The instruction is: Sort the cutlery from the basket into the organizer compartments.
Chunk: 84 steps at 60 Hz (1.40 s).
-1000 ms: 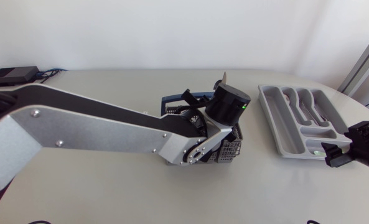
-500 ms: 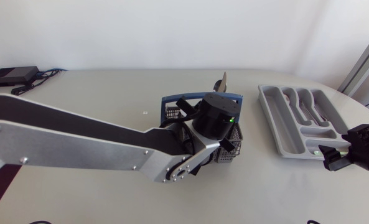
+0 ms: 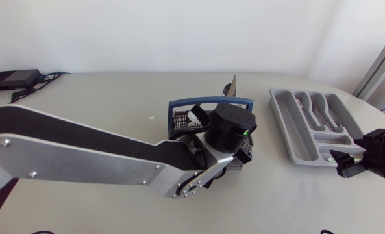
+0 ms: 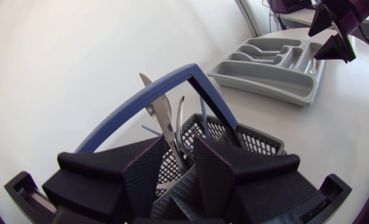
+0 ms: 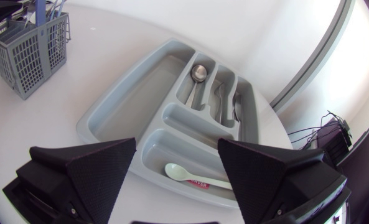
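A grey mesh basket with a blue handle stands mid-table, and a knife sticks up from its far side. My left arm's wrist covers most of the basket. In the left wrist view my left gripper is open by a narrow gap above the basket. The knife and other stems stand beyond its fingertips. The grey organizer lies to the right. My right gripper hangs wide open over the organizer's near end. There a white spoon lies.
The organizer's narrow compartments hold a metal spoon and other metal cutlery. A black power brick with cables sits at the table's back left corner. My long left arm link crosses the front left of the table.
My left arm has shifted a little over the basket, and its wrist has stayed at the same height. The right arm has stayed where it was.
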Motion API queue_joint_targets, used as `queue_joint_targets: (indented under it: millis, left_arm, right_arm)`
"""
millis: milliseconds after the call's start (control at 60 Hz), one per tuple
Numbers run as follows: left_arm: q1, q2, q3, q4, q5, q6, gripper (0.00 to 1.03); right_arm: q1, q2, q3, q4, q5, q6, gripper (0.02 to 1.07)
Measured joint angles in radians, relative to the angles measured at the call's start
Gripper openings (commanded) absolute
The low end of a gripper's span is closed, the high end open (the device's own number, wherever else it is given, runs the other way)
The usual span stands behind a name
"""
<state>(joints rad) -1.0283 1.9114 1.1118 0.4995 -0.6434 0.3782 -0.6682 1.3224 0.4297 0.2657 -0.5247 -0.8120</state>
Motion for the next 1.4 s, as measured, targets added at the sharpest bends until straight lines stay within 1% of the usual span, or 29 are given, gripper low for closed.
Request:
queue_joint_targets:
  millis: [400, 517, 567, 633, 667, 717, 750, 817, 867, 900, 983, 1067, 1400]
  left_arm:
    - [0.011, 0.124, 0.148, 0.000, 0.002, 0.026, 0.34]
    - [0.014, 0.148, 0.179, -0.001, -0.016, 0.026, 0.33]
    - [0.014, 0.156, 0.185, -0.002, -0.024, 0.027, 0.30]
    - [0.014, 0.163, 0.190, -0.003, -0.048, 0.033, 0.30]
    - [0.014, 0.165, 0.192, -0.006, -0.055, 0.034, 0.28]
    - [0.014, 0.167, 0.193, -0.011, -0.070, 0.038, 0.27]
    - [0.014, 0.168, 0.193, -0.012, -0.074, 0.038, 0.25]
    - [0.014, 0.172, 0.198, -0.016, -0.084, 0.041, 0.24]
    - [0.016, 0.176, 0.203, -0.016, -0.091, 0.041, 0.20]
    - [0.016, 0.179, 0.206, -0.016, -0.092, 0.042, 0.20]
    - [0.018, 0.182, 0.206, -0.017, -0.092, 0.042, 0.10]
    - [0.019, 0.184, 0.206, -0.016, -0.094, 0.046, 0.03]
    - [0.022, 0.184, 0.208, -0.012, -0.099, 0.053, 0.03]
  right_arm:
    - [-0.001, 0.010, 0.000, 0.001, -0.017, 0.000, 0.97]
    - [-0.001, 0.024, 0.000, 0.003, -0.026, 0.000, 0.97]
    - [-0.002, 0.030, 0.000, 0.004, -0.029, 0.000, 0.97]
    - [-0.003, 0.038, 0.000, 0.004, -0.030, 0.000, 0.97]
    - [-0.003, 0.041, 0.000, 0.004, -0.030, 0.000, 0.97]
    - [-0.003, 0.044, 0.000, 0.004, -0.032, 0.000, 0.97]
    - [-0.003, 0.046, 0.000, 0.004, -0.033, 0.000, 0.97]
    - [-0.003, 0.047, 0.000, 0.004, -0.033, 0.000, 0.97]
    - [-0.003, 0.047, 0.000, 0.004, -0.033, 0.000, 0.97]
    - [-0.003, 0.047, 0.000, 0.004, -0.033, 0.000, 0.97]
    - [-0.003, 0.047, -0.003, 0.005, -0.034, -0.001, 0.97]
    - [-0.003, 0.048, -0.010, 0.006, -0.038, -0.001, 0.97]
    - [-0.003, 0.060, -0.021, 0.023, -0.040, -0.003, 0.97]
